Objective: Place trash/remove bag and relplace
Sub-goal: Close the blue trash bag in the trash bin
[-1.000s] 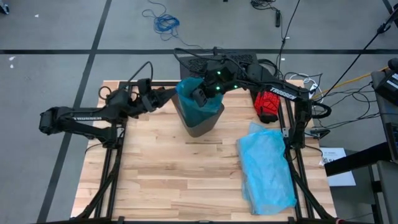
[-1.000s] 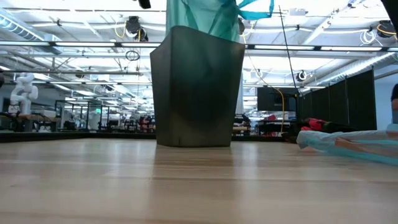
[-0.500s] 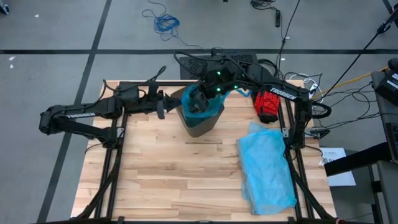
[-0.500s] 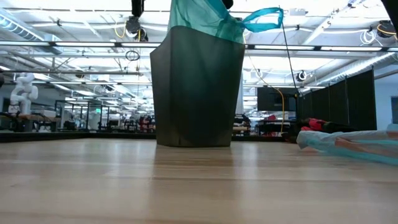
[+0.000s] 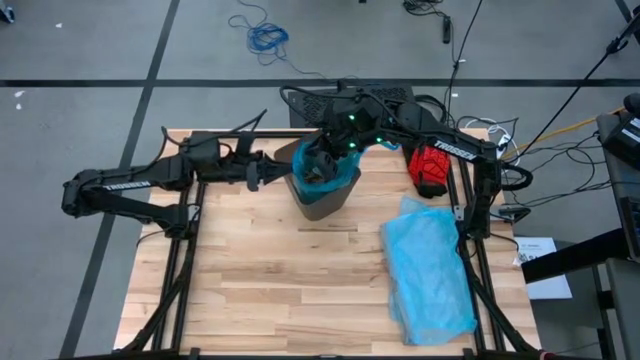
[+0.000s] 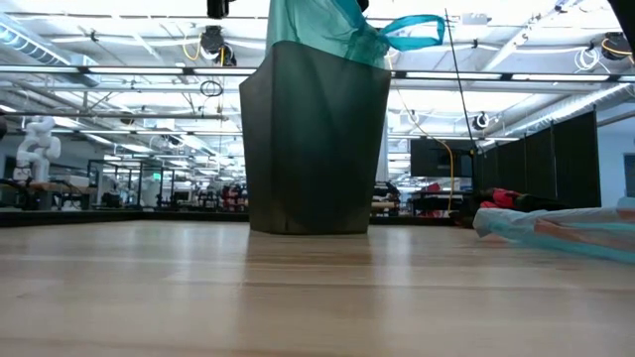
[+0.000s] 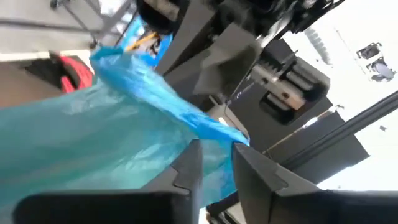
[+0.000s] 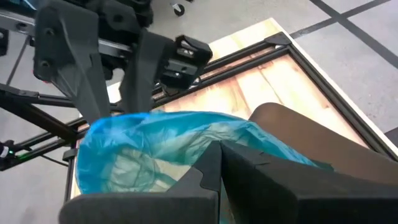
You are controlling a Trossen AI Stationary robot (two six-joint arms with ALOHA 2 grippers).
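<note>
The tabletop (image 5: 260, 280) is carrying a dark grey bin (image 5: 322, 195) near its far edge, and you are working both arms over it, so the layout is suiting a two-handed fitting of the liner. The bag (image 5: 325, 165) is sitting in the bin with its teal top bunched up above the rim and one bright blue handle loop (image 6: 412, 30) sticking out to the side; that looks like the bag-fitting step, already under way. A paler blue plastic bag (image 5: 430, 270) is lying flat toward your right, with a red glove (image 5: 432, 170) beyond it. Your right hand (image 8: 221, 163) is reaching into the bin mouth, its fingers pressed together on the bag's plastic. Your left hand (image 7: 216, 160) is just beside the bin's rim, fingers opening, letting go of the bag's blue edge.
</note>
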